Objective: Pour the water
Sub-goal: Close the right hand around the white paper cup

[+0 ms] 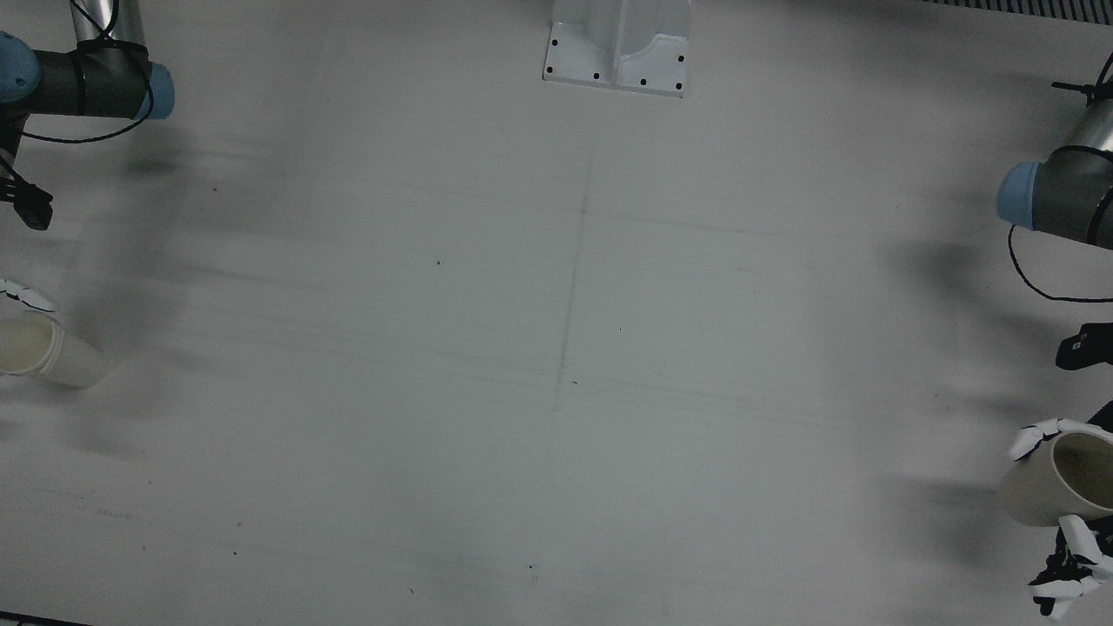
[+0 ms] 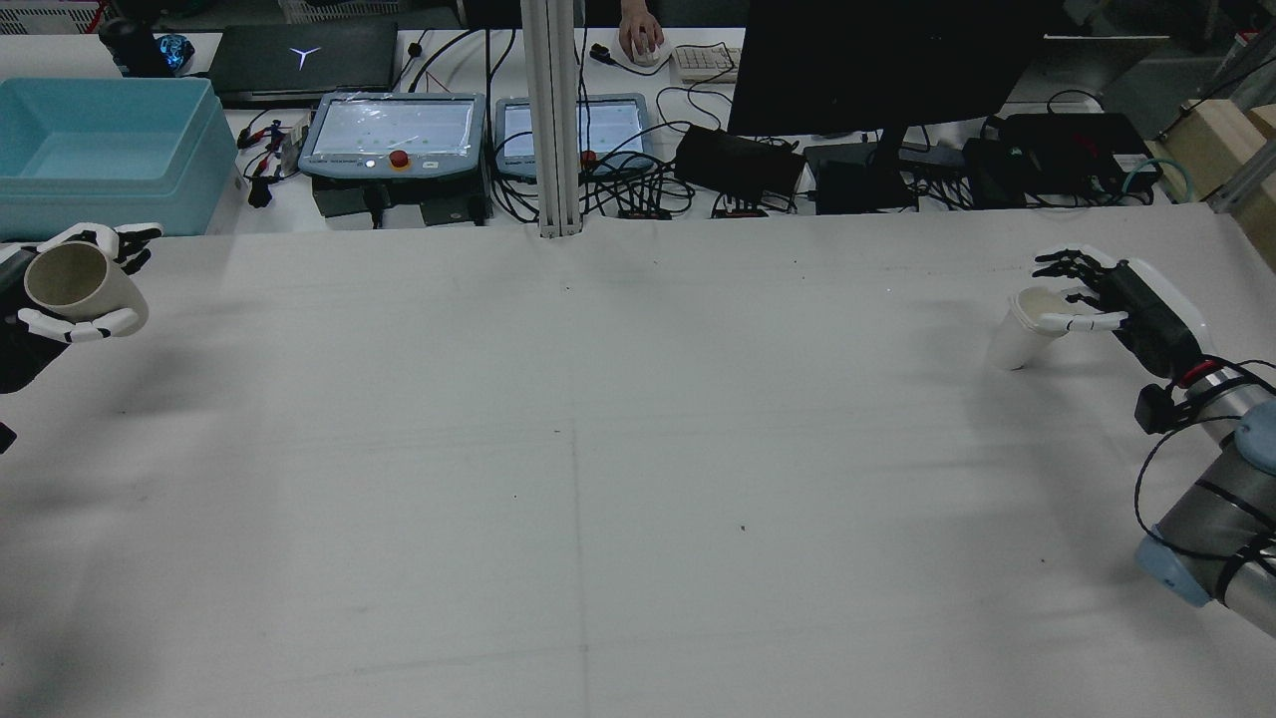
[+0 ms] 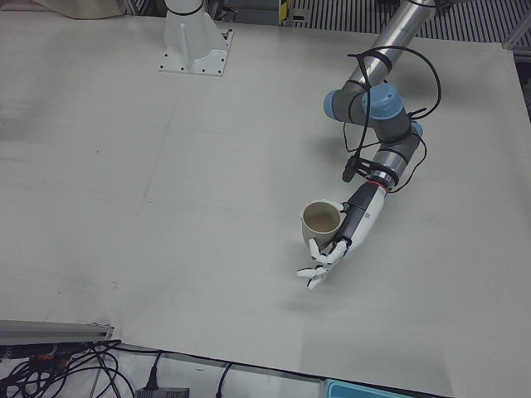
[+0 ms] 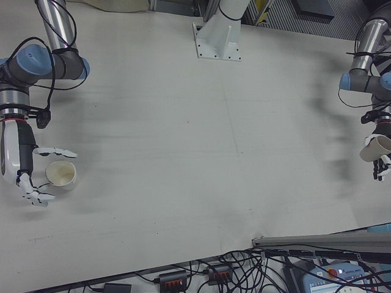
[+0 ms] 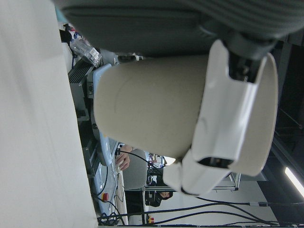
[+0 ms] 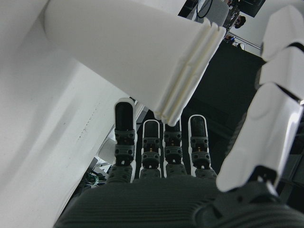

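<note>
Left hand: fingers wrapped round a beige cup, which it grasps clear of the table. The left hand view shows one finger lying across the cup wall near the rim and the cup off the surface. In the rear view this cup sits at the far left edge of the table, tilted, with its mouth turned up and toward the camera; its long axis leans well off vertical. No water can be made out inside it in any view.

Right hand: fingers spread and extended, held at the rim of a white cup. The right hand view shows the fingers straight, with a gap between them and the ribbed rim, so this hand is released and grasps nothing. The white cup stands on the table near the right edge. Its long axis is near upright, mouth up, narrowing toward the base. The right-front view shows its pale interior from above; whether it holds liquid cannot be told.

The two cups are well apart, at opposite sides of the table, with bare surface between.

Judgement on stage: early. One cup is lifted, the other only approached; no pour has begun. The next move appears to call for the right hand to close on the white cup, then for both arms to bring the cups together toward the middle, one mouth above the other, before any tipping.
</note>
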Robot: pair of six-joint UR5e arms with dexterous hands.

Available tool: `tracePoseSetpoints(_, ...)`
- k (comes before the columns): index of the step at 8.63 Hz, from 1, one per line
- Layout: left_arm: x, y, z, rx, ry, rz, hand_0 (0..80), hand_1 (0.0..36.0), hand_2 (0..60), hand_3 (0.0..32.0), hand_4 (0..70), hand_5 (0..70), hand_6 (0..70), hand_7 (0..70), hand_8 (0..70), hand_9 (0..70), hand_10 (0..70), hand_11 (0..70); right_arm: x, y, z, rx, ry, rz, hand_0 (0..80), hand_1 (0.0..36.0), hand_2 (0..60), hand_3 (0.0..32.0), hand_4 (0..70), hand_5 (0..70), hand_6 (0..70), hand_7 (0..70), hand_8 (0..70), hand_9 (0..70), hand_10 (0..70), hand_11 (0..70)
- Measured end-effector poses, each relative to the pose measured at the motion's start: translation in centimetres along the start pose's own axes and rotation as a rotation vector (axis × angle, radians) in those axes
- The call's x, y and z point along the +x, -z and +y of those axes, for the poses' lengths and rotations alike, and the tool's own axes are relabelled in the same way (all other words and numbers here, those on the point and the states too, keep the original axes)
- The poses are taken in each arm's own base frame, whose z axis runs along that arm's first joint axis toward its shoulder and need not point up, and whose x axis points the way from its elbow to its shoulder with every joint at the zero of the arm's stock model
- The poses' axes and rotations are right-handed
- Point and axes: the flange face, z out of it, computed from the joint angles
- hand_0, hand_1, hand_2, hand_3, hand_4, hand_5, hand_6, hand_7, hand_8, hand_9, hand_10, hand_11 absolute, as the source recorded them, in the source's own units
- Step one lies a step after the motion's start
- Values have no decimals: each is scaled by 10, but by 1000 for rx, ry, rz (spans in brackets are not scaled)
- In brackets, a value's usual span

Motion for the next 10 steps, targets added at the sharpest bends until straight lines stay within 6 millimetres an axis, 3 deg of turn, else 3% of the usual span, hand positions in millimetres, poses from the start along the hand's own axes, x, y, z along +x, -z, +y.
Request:
tracePoseSetpoints(1,1,1,2,-1,2,0,800,360,600,0,700,700,122,257,96,73,38,78,-3,2,-2,5,-1,-3,491,181,130,0,0,247,76,161,54,68,55,99)
tracePoseSetpoints(2,2,1,5,-4,3,1,800,360,600,0,700,700,123,258,97,74,38,77,-4,6,-7,11,-1,-2,490,189,160,0,0,239,49,122,24,25,36,72)
tracePoseSetpoints(3,3,4,7,-4,3,1,800,360,600,0,700,700,121,257,96,73,37,77,-2,14,-14,18,2,4,495,202,199,0,1,248,62,136,27,31,41,79)
tracePoseSetpoints(5,4,11,8,-1,3,-1,800,360,600,0,700,700,120,255,94,71,37,77,2,24,-23,4,-4,2,501,211,212,0,3,248,68,145,39,43,59,106)
tracePoseSetpoints(7,5,13,10,-2,3,-1,800,360,600,0,700,700,119,252,93,69,35,74,11,25,-22,-19,-8,10,504,210,181,0,0,227,54,124,31,27,45,87)
tracePoseSetpoints(8,6,14,11,-2,3,0,800,360,600,0,700,700,120,253,94,69,37,77,18,26,-20,-24,-6,22,506,200,127,0,0,207,40,103,25,12,30,65)
tracePoseSetpoints(9,8,15,12,-2,2,3,800,360,600,0,700,700,119,252,94,69,35,75,24,26,-20,-26,-4,31,505,197,118,0,0,198,35,98,23,9,27,59)
tracePoseSetpoints(10,10,17,12,-1,1,5,800,360,600,0,700,700,119,254,94,71,35,74,27,26,-20,-26,-3,38,505,206,154,0,0,203,43,104,26,17,36,73)
